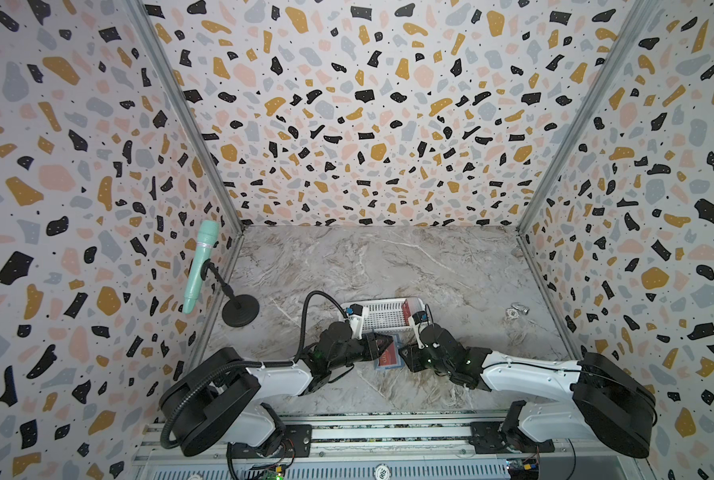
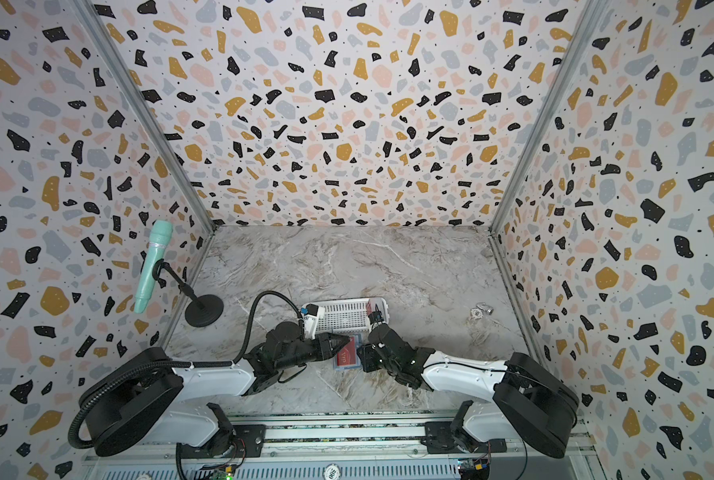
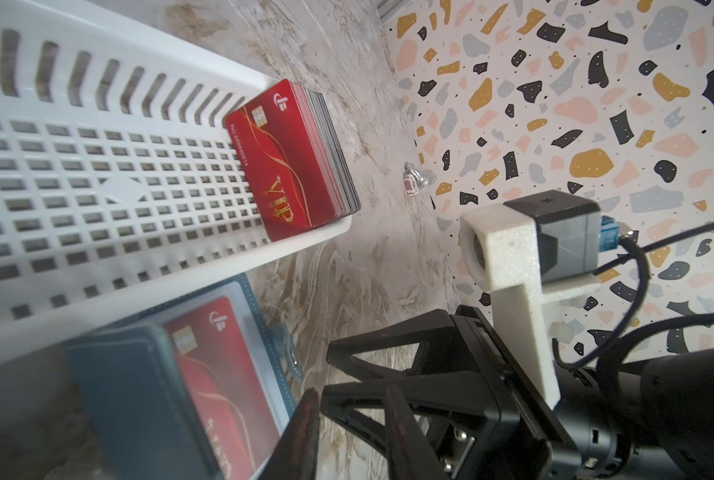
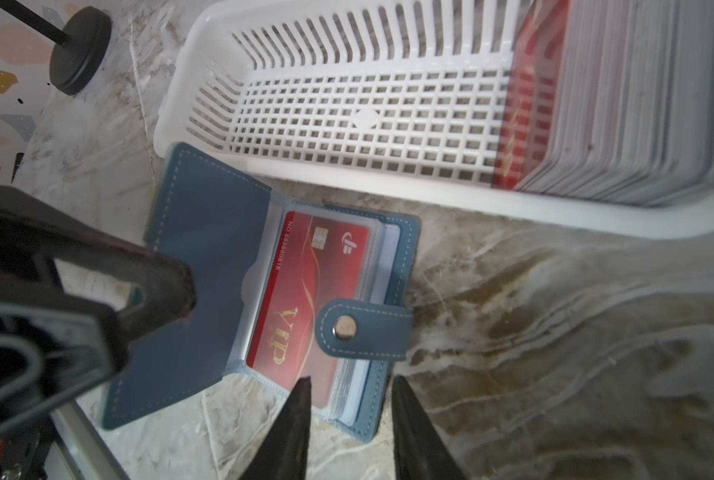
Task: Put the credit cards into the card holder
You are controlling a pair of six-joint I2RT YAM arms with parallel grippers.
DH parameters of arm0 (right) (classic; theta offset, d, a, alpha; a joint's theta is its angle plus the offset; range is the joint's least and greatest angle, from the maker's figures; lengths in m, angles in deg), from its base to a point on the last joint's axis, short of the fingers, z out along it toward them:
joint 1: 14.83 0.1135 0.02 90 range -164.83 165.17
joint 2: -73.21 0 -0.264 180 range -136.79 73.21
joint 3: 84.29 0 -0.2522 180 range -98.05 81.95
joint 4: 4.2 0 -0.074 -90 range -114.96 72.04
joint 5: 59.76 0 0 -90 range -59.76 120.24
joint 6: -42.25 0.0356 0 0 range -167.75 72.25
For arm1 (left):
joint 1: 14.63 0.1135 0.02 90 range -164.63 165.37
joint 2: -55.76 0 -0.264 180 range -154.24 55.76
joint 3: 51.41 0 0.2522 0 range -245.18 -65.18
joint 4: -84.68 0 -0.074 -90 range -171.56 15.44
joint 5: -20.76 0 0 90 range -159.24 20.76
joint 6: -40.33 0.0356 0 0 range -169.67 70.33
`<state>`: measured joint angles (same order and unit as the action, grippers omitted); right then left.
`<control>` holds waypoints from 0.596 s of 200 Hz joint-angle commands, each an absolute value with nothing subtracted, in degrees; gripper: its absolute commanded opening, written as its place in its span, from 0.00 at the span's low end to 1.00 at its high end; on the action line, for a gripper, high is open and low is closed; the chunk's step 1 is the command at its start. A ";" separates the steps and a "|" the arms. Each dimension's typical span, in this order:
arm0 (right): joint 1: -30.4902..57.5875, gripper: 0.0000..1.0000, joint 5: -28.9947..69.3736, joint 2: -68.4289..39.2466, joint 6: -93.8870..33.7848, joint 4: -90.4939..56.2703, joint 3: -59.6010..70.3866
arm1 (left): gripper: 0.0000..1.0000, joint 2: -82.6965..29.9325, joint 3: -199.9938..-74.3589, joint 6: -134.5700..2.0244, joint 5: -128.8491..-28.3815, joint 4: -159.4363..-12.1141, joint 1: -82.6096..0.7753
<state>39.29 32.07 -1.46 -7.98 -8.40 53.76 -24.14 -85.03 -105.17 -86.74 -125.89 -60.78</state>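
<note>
The blue-grey card holder (image 4: 205,232) lies open on the marble in front of the basket, between both grippers (image 1: 388,358) (image 2: 348,356). One red VIP credit card (image 4: 305,282) sits in its top clear sleeve, also seen in the left wrist view (image 3: 222,374). Several more credit cards (image 3: 293,162) stand stacked at the right end of the basket (image 4: 621,104). My left gripper (image 3: 351,415) is open by a narrow gap showing only marble; its fingers (image 4: 168,286) hover above the holder. My right gripper (image 4: 351,395) is open at the holder's near edge, holding nothing.
The white perforated basket (image 1: 378,318) (image 4: 388,193) lies just behind the holder. A mint microphone (image 1: 199,266) on a black stand (image 1: 241,309) is at the left wall. A small silvery item (image 1: 517,311) lies to the right. Patterned walls close in three sides.
</note>
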 commanded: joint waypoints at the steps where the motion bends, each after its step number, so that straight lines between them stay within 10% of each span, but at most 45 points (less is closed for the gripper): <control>1: 39.55 0.39 33.27 -2.90 -9.03 -9.49 50.82 | 0.30 -25.40 -84.37 -106.50 -86.61 -132.49 -61.29; 60: 39.31 0.53 34.72 -7.89 -8.89 -9.16 47.53 | 0.30 -30.26 -81.90 -110.70 -86.46 -145.10 -61.38; 119: 37.04 0.42 36.06 -5.41 -7.63 -8.92 49.71 | 0.29 -36.22 -83.59 -112.90 -87.65 -152.46 -61.74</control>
<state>38.22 34.76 -8.00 -8.11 -8.36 49.28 -34.58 -82.48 -112.17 -87.05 -146.55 -61.32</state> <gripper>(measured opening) 0.448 0.295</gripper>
